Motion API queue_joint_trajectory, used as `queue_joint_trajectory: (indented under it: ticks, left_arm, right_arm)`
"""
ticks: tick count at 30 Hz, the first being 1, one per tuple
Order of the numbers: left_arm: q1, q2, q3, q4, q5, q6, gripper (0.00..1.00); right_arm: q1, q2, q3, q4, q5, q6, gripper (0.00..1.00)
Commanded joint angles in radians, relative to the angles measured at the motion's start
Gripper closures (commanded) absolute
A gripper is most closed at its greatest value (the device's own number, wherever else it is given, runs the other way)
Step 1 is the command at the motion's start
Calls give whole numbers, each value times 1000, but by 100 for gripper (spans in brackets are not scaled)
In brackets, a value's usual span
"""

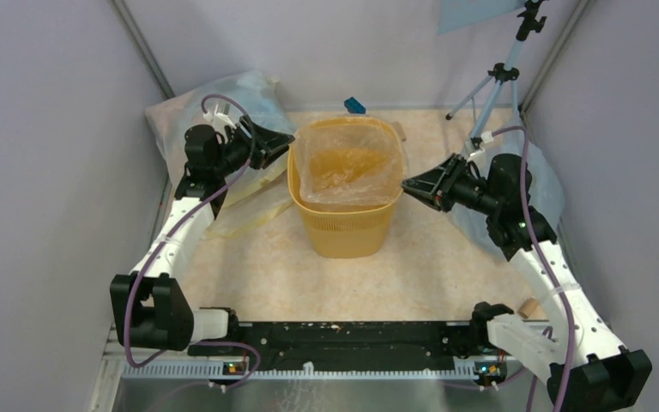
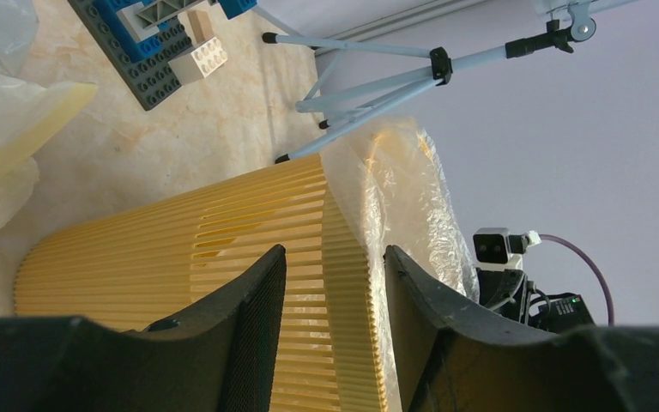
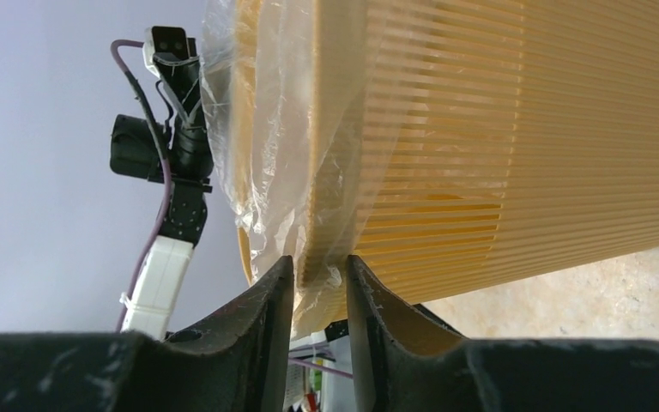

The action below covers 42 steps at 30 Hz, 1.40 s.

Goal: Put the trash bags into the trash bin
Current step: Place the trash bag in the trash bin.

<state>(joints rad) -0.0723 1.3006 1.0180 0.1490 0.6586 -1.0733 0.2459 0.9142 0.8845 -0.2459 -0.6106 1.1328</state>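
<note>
Seating trash bag (image 1: pixel 347 163) in trash bin (image 1: pixel 343 232). Right gripper (image 3: pixel 319 259) jaws slightly open around film at rim, 3 o'clock; left gripper (image 2: pixel 335 251) jaws part open. Next, probably: tuck edge.

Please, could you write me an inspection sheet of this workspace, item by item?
Surface: beige marbled table; no spills seen.
Job's things: yellow trash bin upright at centre; clear trash bag lines it, with its film folded over the rim.
Clutter: blue block behind the bin; bluish plastic sack at back left; block tower lying on the table.
End effectors: left end effector open at the bin's left rim, contact cannot be told; right end effector slightly open around bag film at the right rim.
Cables: purple cable along each arm, away from the bin.
Surroundings: grey walls; tripod at back right.
</note>
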Motion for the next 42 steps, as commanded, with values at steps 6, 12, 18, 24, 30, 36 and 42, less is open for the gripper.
queue_joint_trajectory:
  ticks: [6,12,18,24,30,36,42]
  left_arm:
    - [5,-33,31,17,16,19,48]
    - [5,-36,31,7,15,24,48]
    - [5,-38,37,0,13,30,48]
    - [5,-27,46,-4,25,36,44]
    - [12,13,98,-28,52,51,36]
    - [24,40,91,53,52,-11,38]
    - [26,108,140,62,84,-22,40]
  right_arm:
    - [-2,-17,66,2,-17,-36,56]
    - [-3,-15,70,-12,-19,-39,94]
    - [-3,-17,82,-41,-14,-54,100]
    - [-3,-15,57,-76,-5,-61,100]
    - [-3,13,44,-41,-25,-57,100]
    - [-3,19,40,-23,-36,-53,100]
    - [-3,26,42,-20,-40,-55,100]
